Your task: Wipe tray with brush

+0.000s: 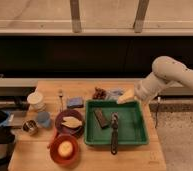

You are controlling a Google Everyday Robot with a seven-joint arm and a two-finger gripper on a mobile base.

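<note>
The green tray [137,127] sits on the right half of the wooden table. The brush [114,135] lies in the tray with its greyish head toward the middle, and its black handle reaches over the tray's front rim. A dark brown block [101,118] lies in the tray to the left of the brush head. My gripper [124,99] is at the end of the white arm coming in from the right. It hovers by the tray's far rim, apart from the brush.
Left of the tray are a blue sponge [75,102], a fork [61,97], a white cup [36,100], a blue cup [43,119], a metal can [30,127], a purple plate [70,122] and a red bowl [65,148]. Behind the tray lie dark reddish pieces [98,93] and a clear bag [115,93].
</note>
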